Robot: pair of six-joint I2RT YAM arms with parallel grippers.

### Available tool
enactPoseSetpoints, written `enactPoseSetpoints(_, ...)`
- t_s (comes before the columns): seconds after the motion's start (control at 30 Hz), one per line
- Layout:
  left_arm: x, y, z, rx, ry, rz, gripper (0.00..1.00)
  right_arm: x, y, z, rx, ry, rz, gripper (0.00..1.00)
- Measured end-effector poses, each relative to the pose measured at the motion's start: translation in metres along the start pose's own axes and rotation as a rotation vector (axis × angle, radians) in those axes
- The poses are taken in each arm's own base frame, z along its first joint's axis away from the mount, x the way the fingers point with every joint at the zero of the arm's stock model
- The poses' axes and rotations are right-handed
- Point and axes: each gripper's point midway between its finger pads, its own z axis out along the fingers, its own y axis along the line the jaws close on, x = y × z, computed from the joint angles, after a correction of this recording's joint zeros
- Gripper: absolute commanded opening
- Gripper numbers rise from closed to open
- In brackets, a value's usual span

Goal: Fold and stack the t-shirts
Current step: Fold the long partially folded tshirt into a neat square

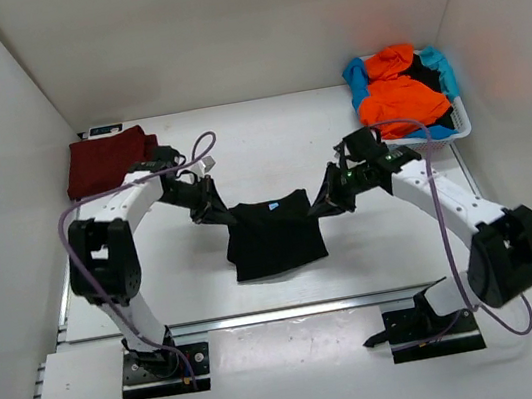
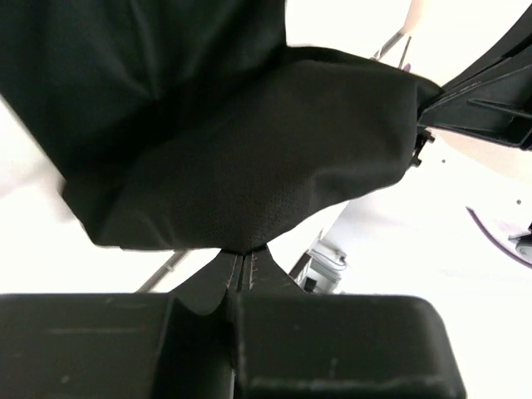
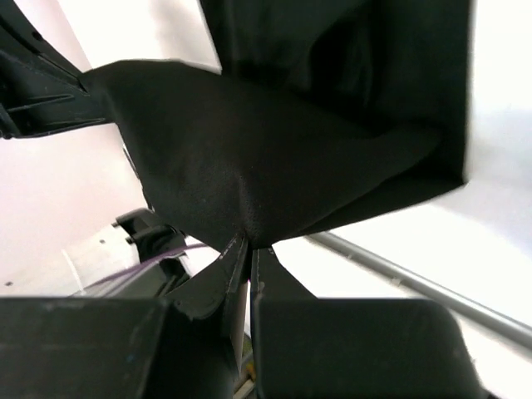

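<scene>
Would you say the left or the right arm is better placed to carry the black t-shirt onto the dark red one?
Probably the left. The left gripper and right gripper both pinch the black t-shirt, but the dark red t-shirt lies far left, nearest the left gripper.

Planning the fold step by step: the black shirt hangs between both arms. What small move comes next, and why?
Probably lower both arms together to lay the black t-shirt flat on the table: the left gripper and right gripper pinch its upper edge at either end, jaws shut, and it hangs slack.

top: high rear, looking down, wide | wrists: close, facing inward | shared: black t-shirt [image 1: 275, 241]
</scene>
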Motion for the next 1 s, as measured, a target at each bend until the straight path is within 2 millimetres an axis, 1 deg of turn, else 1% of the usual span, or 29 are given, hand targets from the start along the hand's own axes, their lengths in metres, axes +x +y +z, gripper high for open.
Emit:
enactPoseSetpoints(0.1,-0.020,0.010,0.006,0.003,-0.001,-0.035,0.00,-0.025,-0.007,0.009,-0.004,0.013,0.025,0.00)
enactPoseSetpoints(0.2,-0.033,0.017,0.006,0.007,-0.013,-0.056,0.00,-0.055,-0.002,0.021,-0.020,0.022,0.010,0.00)
enactPoseSetpoints(0.3,-0.043,0.023,0.007,0.013,-0.027,-0.083,0.00,-0.078,0.004,0.036,-0.028,0.034,-0.031,0.00)
enactPoseSetpoints(0.37,-0.050,0.028,0.008,0.015,-0.035,-0.098,0.00,-0.087,0.003,0.046,-0.024,0.042,-0.043,0.00)
enactPoseSetpoints(0.5,-0.064,0.042,0.011,0.014,-0.053,-0.133,0.00,-0.099,-0.006,0.060,-0.002,0.066,-0.035,0.00)
enactPoseSetpoints(0.57,-0.068,0.048,0.010,0.015,-0.062,-0.153,0.00,-0.109,-0.005,0.064,0.002,0.065,-0.040,0.00)
enactPoseSetpoints(0.67,-0.076,0.054,0.005,0.023,-0.100,-0.168,0.00,-0.128,0.005,0.070,-0.013,0.046,-0.068,0.00)
enactPoseSetpoints(0.77,-0.082,0.061,0.003,0.028,-0.128,-0.182,0.00,-0.145,0.012,0.078,-0.024,0.037,-0.086,0.05)
enactPoseSetpoints(0.87,-0.088,0.066,0.004,0.028,-0.147,-0.186,0.04,-0.161,0.014,0.090,-0.017,0.036,-0.097,0.17)
enactPoseSetpoints(0.93,-0.092,0.070,0.006,0.020,-0.159,-0.183,0.09,-0.171,0.013,0.099,-0.014,0.036,-0.109,0.25)
enactPoseSetpoints(0.97,-0.094,0.073,0.007,0.010,-0.166,-0.181,0.17,-0.175,0.010,0.104,-0.008,0.039,-0.109,0.28)
enactPoseSetpoints(1.0,-0.096,0.077,0.008,-0.006,-0.173,-0.176,0.21,-0.179,0.009,0.108,-0.002,0.038,-0.110,0.31)
